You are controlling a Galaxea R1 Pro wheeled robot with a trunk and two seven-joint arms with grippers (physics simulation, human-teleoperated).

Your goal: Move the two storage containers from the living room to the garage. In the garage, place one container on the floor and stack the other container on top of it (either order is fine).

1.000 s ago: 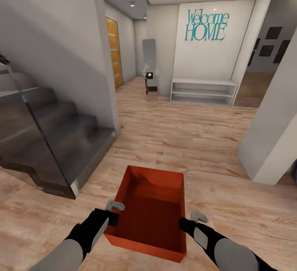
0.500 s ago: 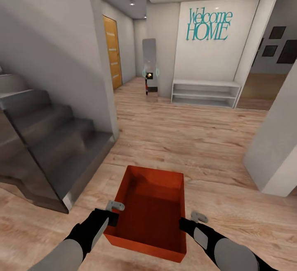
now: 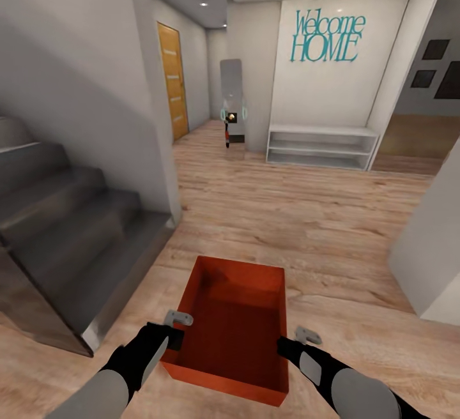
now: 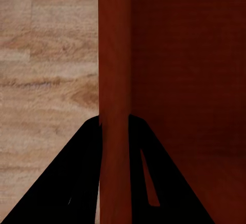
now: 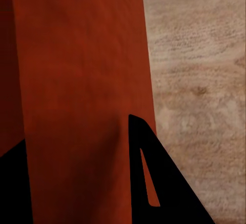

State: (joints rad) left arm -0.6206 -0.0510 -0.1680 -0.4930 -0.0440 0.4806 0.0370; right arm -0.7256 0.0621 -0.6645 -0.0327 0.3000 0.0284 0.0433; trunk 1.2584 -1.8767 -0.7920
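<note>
Both arms reach forward and down, roughly level with each other. The left end effector [image 3: 174, 337] is clamped over the storage container [image 3: 233, 326] wall. The right end effector [image 3: 282, 344] pinches the opposite wall likewise.

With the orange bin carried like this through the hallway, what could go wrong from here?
1. Each gripper, left and right, pinches only a thin side wall of the storage container, so it may slip or tilt.
2. The staircase lies close on the left and a white wall corner on the right; a wide turn might clip either.
</note>
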